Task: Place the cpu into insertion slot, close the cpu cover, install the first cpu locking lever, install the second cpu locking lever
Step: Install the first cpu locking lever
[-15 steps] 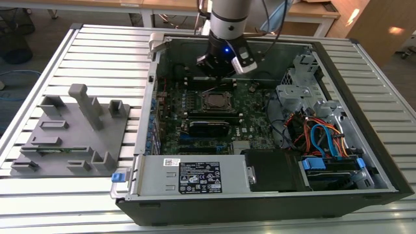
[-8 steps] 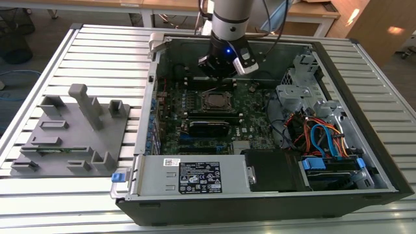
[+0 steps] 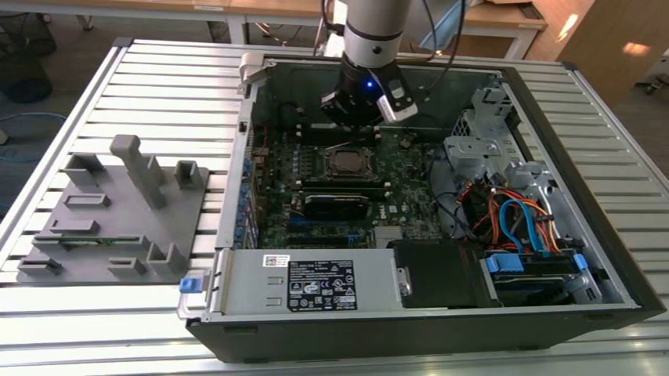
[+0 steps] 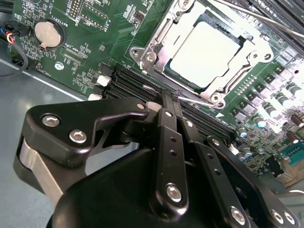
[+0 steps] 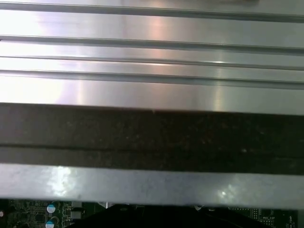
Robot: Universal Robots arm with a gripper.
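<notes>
Illegible print on black label (image 3: 321, 286)

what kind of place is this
Probably a robotics lab or workshop: an open black desktop computer case lies on a ribbed silver metal table, a grey moulded fixture tray sits beside it, and wooden desks stand behind.

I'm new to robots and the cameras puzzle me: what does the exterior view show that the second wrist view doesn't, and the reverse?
Exterior view: the open computer case, its labelled power supply box, a grey fixture plate beside it. Second wrist view: a round coin battery, the cpu cover closed over the cpu. Both: the gripper, shut, close to the cpu on the green motherboard.
</notes>
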